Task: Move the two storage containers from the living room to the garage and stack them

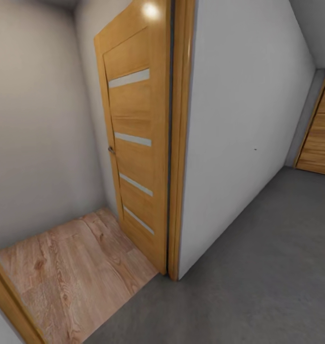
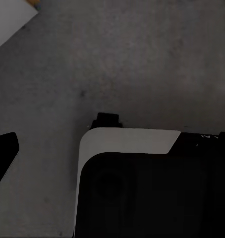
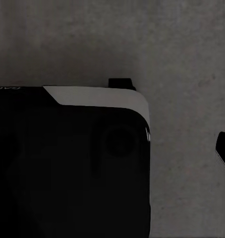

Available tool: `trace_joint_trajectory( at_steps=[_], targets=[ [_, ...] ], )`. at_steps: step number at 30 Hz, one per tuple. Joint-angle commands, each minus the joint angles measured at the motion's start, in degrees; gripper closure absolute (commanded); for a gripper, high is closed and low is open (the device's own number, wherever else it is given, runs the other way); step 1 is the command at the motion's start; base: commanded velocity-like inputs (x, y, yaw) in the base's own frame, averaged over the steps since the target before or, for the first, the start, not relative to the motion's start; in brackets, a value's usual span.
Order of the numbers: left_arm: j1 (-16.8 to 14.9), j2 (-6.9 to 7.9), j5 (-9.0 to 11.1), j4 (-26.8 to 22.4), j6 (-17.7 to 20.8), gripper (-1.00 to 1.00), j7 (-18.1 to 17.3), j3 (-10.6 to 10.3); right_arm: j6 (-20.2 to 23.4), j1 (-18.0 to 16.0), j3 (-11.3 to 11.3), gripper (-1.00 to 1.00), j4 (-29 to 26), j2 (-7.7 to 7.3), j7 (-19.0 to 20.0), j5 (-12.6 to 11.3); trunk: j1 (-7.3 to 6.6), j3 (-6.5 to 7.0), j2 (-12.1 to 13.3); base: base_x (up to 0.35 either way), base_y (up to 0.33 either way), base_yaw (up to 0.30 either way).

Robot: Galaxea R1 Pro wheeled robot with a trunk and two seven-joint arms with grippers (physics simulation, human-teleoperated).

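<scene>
The two storage containers are out of view. I stand at a doorway where the garage's dark grey concrete floor (image 1: 257,267) meets light wood planks (image 1: 76,267). In the left wrist view one dark fingertip (image 2: 4,151) of my left gripper pokes in over the concrete (image 2: 132,59), beside my black-and-white base (image 2: 152,193). The right wrist view likewise has a single dark fingertip (image 3: 224,148) above the concrete (image 3: 142,39), beside the base (image 3: 68,168). Nothing is seen held, and how the jaws stand cannot be made out.
An open wooden door (image 1: 138,143) with frosted slits hangs on a wooden frame (image 1: 179,143), swung over the plank floor. A white wall (image 1: 238,119) runs back along the concrete. A wood-plank door wall (image 1: 322,138) stands at the far right. A frame post (image 1: 9,301) is at lower left.
</scene>
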Motion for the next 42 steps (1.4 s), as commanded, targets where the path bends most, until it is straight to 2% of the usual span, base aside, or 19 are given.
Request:
trace_joint_trajectory(
  at_steps=[1,42],
  targets=[
    [-0.04,0.00,0.59,0.06,-0.18,-1.00,0.02,-0.07,-0.30,-0.07,0.49,-1.00,0.18,0.05,-0.04,-0.52,0.03,-0.06,-0.03,0.321,0.000,0.000],
    [-0.04,0.00,0.61,0.06,-0.18,-1.00,0.02,-0.07,-0.22,-0.07,0.46,-1.00,0.18,0.05,-0.04,-0.52,0.03,-0.06,-0.03,0.321,0.000,0.000]
  ],
)
